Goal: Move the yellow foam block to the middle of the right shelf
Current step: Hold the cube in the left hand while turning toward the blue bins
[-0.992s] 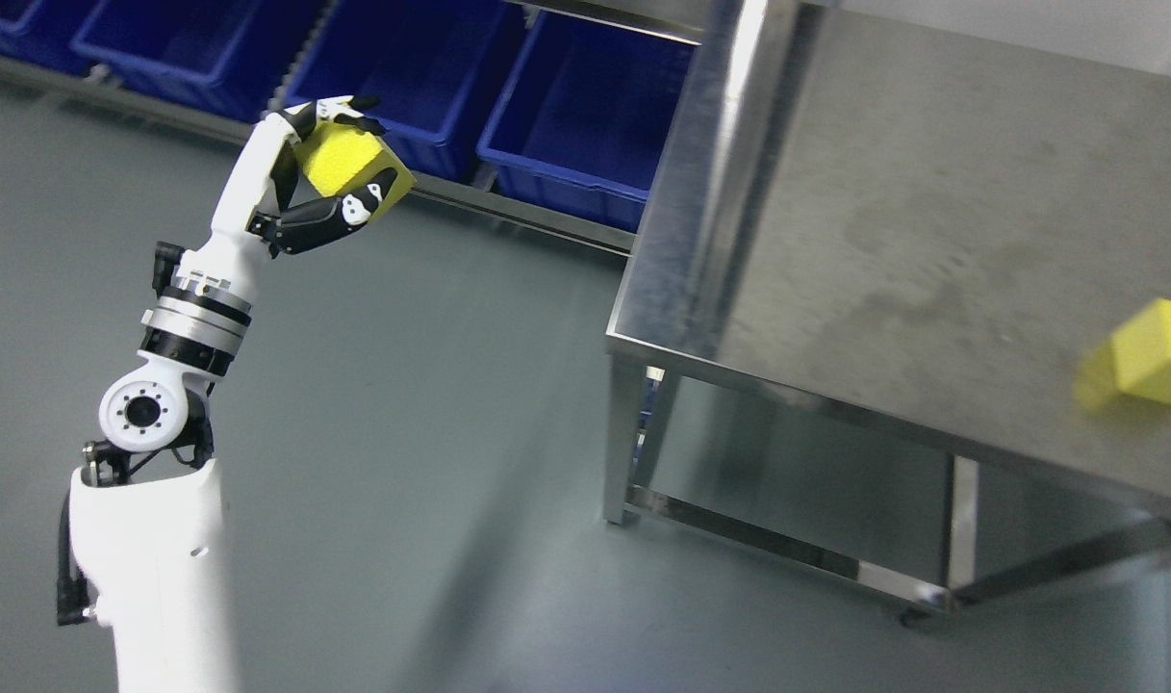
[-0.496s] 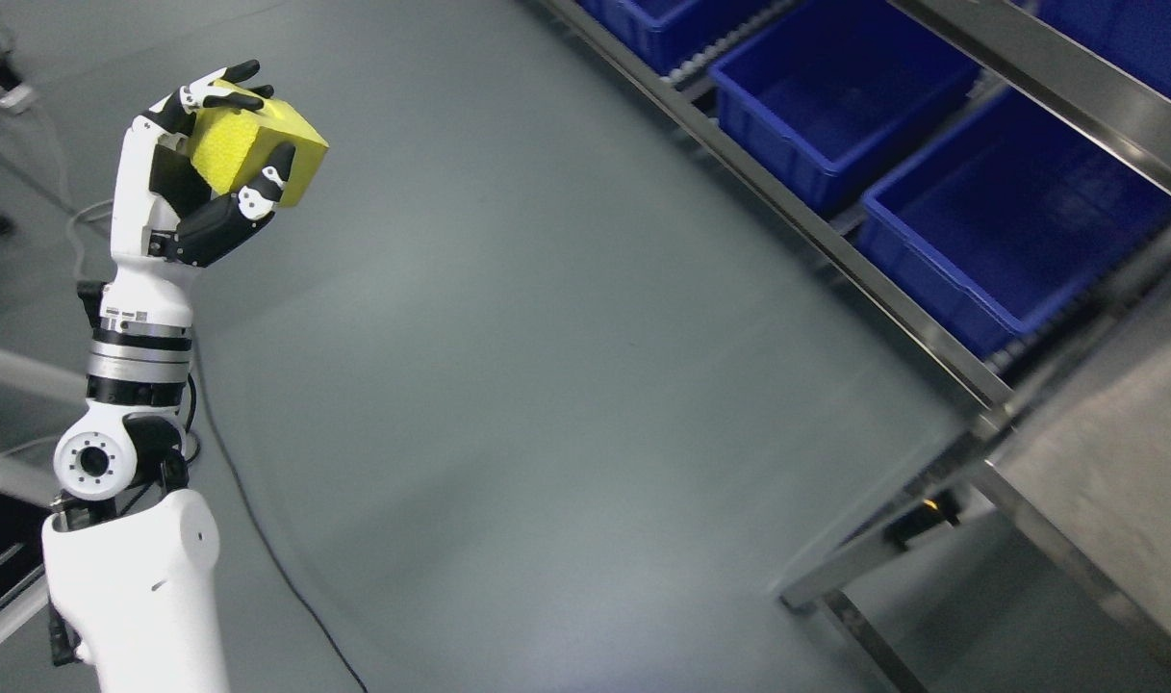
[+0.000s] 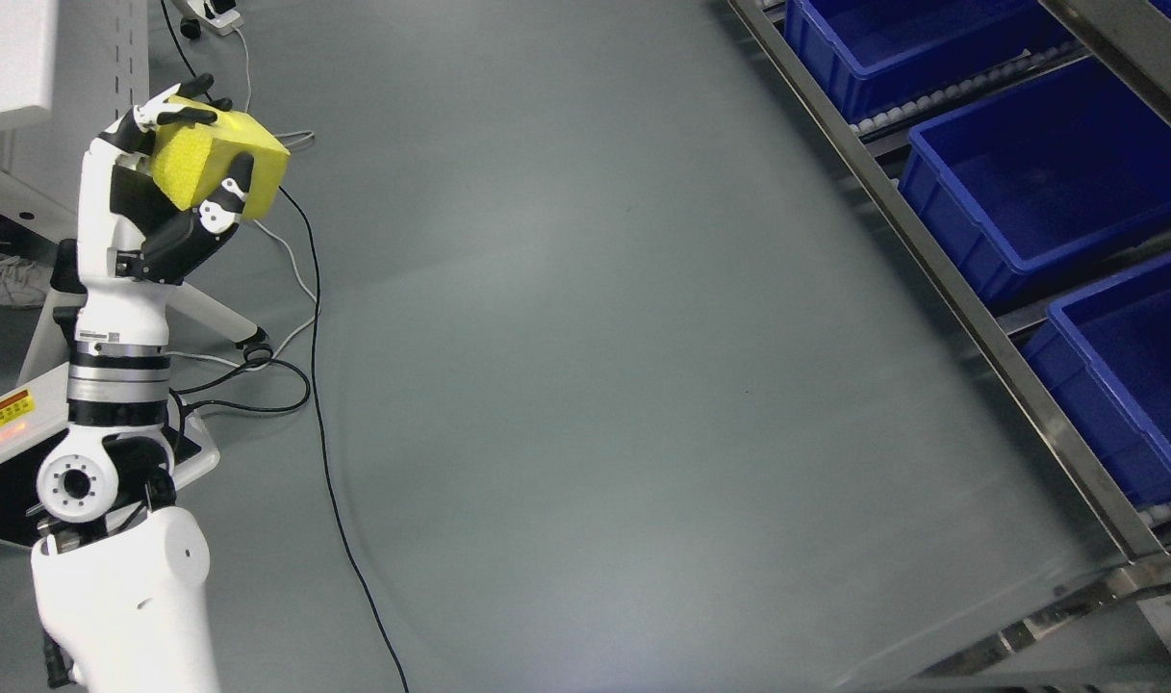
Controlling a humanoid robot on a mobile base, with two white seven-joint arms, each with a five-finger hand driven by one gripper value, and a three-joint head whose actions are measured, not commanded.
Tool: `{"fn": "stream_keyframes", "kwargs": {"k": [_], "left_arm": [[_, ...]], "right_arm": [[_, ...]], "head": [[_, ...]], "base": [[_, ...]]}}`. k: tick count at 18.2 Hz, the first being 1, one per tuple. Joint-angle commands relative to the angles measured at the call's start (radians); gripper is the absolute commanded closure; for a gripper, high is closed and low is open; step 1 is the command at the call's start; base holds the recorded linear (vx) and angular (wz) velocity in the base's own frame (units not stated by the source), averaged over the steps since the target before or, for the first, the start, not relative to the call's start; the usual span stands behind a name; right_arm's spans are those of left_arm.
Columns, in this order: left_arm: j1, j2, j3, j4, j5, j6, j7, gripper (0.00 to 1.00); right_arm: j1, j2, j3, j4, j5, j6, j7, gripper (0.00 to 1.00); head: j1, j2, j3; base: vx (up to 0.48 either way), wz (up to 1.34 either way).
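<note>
A yellow foam block is held up at the upper left of the head view, above the grey floor. My left hand is shut on it, black-tipped fingers over its top and the thumb pressed on its front face. The white left arm rises from the lower left corner. My right arm does not show.
A steel shelf rail runs diagonally down the right side, with blue bins behind it. Black cables trail across the floor at left, near a white stand base and a white cabinet.
The whole picture has swung left: the steel table and its second yellow block have left the view, the bins shifted right. My left hand keeps the same hold on the block.
</note>
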Motion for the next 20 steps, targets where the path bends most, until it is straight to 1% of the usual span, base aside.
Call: {"fn": "stream_keyframes", "kwargs": {"k": [1, 5, 12, 20], "left_arm": [[0.004, 0.014, 0.026, 0.001, 0.009, 0.0, 0.0, 1.0], [0.004, 0.014, 0.024, 0.001, 0.009, 0.003, 0.0, 1.0], [-0.007, 0.014, 0.014, 0.001, 0.008, 0.006, -0.001, 1.0], [-0.003, 0.014, 0.012, 0.001, 0.003, 0.009, -0.001, 1.0]], "right_arm": [[0.002, -0.017, 0.0, -0.017, 0.003, -0.001, 0.0, 0.0], [0.002, -0.017, 0.0, -0.017, 0.003, -0.001, 0.0, 0.0], [0.002, -0.017, 0.0, -0.017, 0.003, -0.001, 0.0, 0.0], [0.002, -0.017, 0.0, -0.017, 0.003, -0.003, 0.0, 0.0]], "head": [[0.0, 0.0, 0.0], [0.0, 0.0, 0.0], [0.0, 0.0, 0.0], [0.0, 0.0, 0.0]], "base": [[0.182, 0.12], [0.231, 0.01], [0.372, -0.1], [0.581, -0.16]]}}
